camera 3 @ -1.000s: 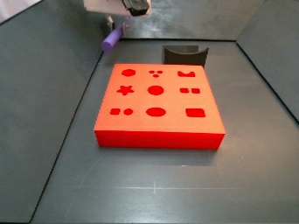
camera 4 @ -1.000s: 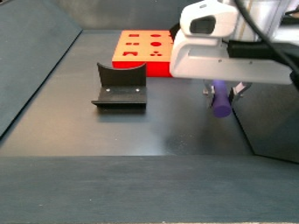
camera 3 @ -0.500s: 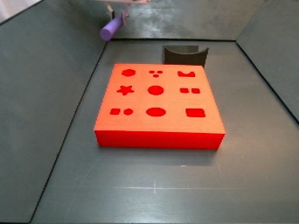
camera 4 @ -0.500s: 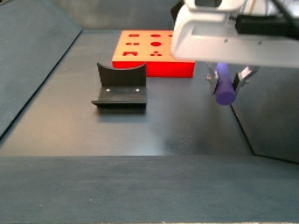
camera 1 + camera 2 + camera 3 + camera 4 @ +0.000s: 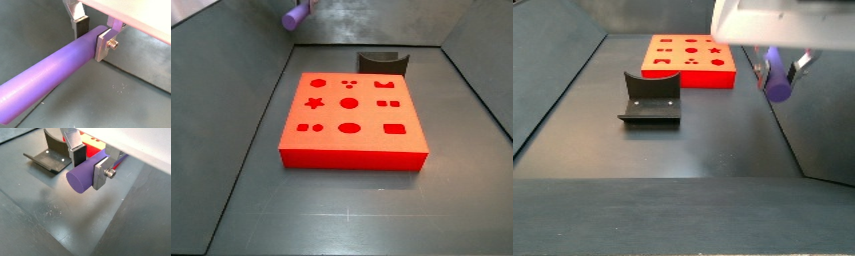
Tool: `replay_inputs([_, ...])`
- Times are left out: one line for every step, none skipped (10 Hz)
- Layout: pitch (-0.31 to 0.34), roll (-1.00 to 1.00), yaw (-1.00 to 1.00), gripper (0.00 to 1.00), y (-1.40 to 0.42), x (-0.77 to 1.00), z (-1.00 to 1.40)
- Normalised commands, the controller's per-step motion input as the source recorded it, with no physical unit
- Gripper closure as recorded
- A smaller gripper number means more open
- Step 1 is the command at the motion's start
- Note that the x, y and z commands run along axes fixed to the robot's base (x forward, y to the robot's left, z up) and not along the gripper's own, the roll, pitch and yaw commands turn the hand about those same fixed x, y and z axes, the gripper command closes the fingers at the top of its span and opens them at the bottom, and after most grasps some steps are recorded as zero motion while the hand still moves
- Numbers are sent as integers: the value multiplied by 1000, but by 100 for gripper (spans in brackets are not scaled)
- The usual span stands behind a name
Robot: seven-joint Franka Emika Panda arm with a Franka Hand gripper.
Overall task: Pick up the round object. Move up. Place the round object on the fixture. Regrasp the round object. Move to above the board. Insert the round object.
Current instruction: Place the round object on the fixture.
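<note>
Grey floor; hand (image 5: 89, 164) clamps purple peg (image 5: 50, 81) aloft; fixture (image 5: 49, 159) visible in a wrist view.

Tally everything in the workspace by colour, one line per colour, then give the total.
Purple: 1, smooth purple cylindrical peg, clamped in the claw above the floor
Red-orange: 1, flat rectangular board with cut-out holes
Dark grey: 1, L-shaped bracket fixture
Total: 3

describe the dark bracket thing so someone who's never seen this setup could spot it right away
Start at the big red-orange board lying on the grey floor. Just past one of its short edges stands the fixture, apart from the gripper that holds the purple peg in the air. It is the only dark, L-shaped piece, far smaller than the board.
</note>
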Motion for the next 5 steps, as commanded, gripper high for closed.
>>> replay_inputs([73,73,11,100,3,-23,690])
replay_inputs([80,73,12,100,4,-16,564])
replay_inputs([82,72,14,100,4,-10,479])
replay_inputs([88,66,13,100,6,-11,301])
replay_inputs([-50,83,385,100,-637,1000,249])
